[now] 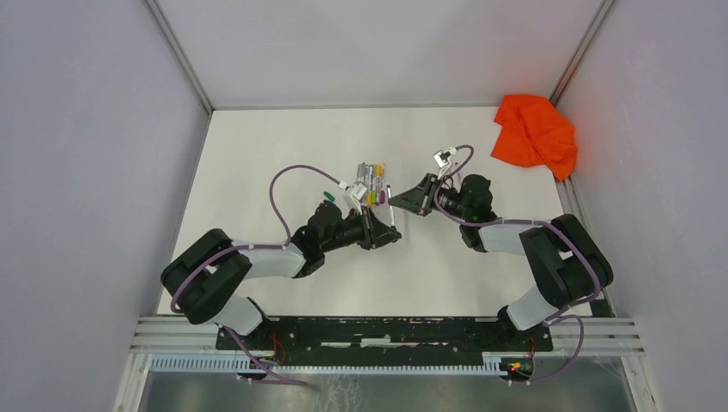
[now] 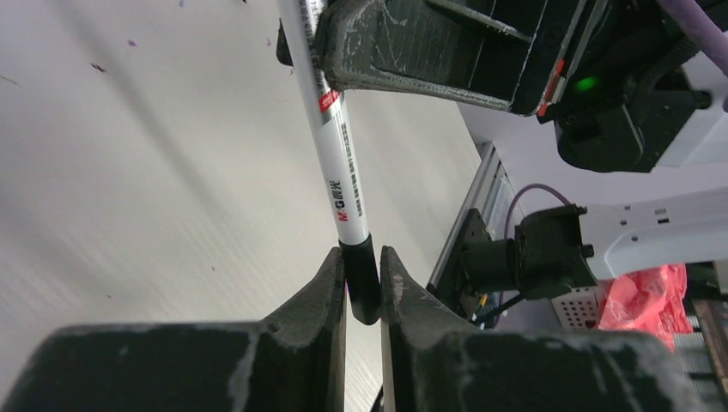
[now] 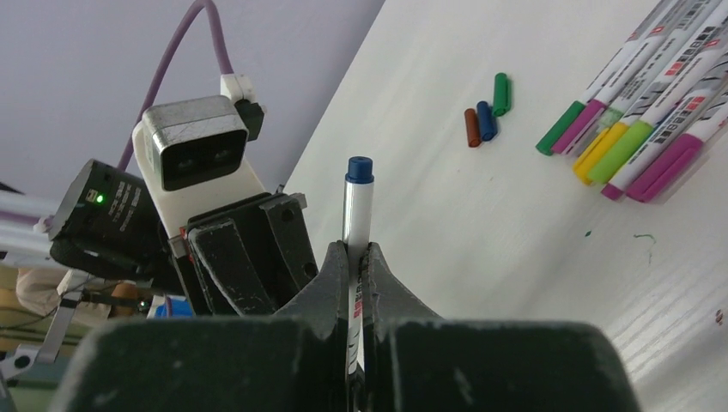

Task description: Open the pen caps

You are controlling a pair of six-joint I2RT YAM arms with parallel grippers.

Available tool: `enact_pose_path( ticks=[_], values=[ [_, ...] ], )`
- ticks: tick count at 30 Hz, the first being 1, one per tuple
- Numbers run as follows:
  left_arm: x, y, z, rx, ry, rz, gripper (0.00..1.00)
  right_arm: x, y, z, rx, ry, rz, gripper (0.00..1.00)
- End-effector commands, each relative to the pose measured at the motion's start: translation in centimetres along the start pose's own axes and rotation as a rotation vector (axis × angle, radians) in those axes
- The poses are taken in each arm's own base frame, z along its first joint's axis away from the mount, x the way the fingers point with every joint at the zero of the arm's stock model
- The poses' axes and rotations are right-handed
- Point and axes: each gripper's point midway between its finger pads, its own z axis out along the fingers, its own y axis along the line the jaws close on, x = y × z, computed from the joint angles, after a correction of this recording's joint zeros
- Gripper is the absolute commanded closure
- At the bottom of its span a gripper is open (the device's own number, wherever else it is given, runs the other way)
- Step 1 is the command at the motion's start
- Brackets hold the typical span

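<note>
Above the middle of the white table (image 1: 481,275), one pen (image 2: 339,163) is stretched between the two grippers. Its glossy white barrel bears a red "M&G" logo with Chinese characters, a line of fine grey print too small to read, and a red tag higher up. The left gripper (image 2: 362,266) is clenched on the smooth black cap (image 2: 362,287) at one end, its scuffed black fingers pressing from both sides. The right gripper (image 3: 357,253) clamps the barrel further along, and a rounded blue end (image 3: 360,169) stands free past its fingers. Beyond, the other pens (image 3: 652,112) lie in a tight row on the table, white barrels with red-and-grey labels and green, magenta, yellow and lime ends. Near them sit three loose caps (image 3: 486,121), stubby cylinders in brown, blue and green. A crumpled orange cloth (image 1: 534,133) lies in the far right corner.
</note>
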Motion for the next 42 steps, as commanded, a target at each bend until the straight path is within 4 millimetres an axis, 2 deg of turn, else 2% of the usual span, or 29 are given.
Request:
enact_pose_path(
  ticks=[1, 7, 10, 14, 19, 24, 27, 34, 42],
  values=[
    [3.7, -7.1, -2.6, 0.287, 0.143, 0.141, 0.98, -2.4, 2.1, -1.5, -0.071, -0.142, -0.128, 1.0],
    [5.6, -9.2, -5.0, 0.342, 0.163, 0.142, 0.98, -0.7, 3.9, -3.5, -0.144, -0.144, -0.183, 1.0],
    [6.5, -10.0, -6.0, 0.354, 0.164, 0.141, 0.98, 0.0, 4.0, -4.2, -0.145, -0.151, -0.183, 1.0],
    [6.9, -10.0, -6.5, 0.326, 0.14, 0.16, 0.98, 0.6, 4.3, -4.9, -0.167, -0.163, -0.159, 1.0],
    [7.7, -8.5, -5.7, 0.243, 0.138, 0.193, 0.98, 1.3, 5.3, -5.2, -0.213, -0.164, -0.128, 1.0],
    [8.6, -6.5, -3.7, 0.114, 0.167, 0.244, 0.98, 2.4, 6.5, -4.6, -0.253, -0.135, -0.122, 1.0],
    [8.6, -5.5, -2.7, 0.048, 0.166, 0.271, 0.98, 3.0, 7.0, -4.0, -0.265, -0.114, -0.126, 0.93],
    [7.3, -4.8, -1.4, -0.029, 0.125, 0.291, 0.98, 3.9, 6.7, -3.5, -0.243, -0.073, -0.152, 0.77],
    [6.6, -5.0, -1.0, -0.042, 0.107, 0.291, 0.98, 4.5, 5.9, -3.2, -0.201, -0.039, -0.184, 0.72]
  ],
)
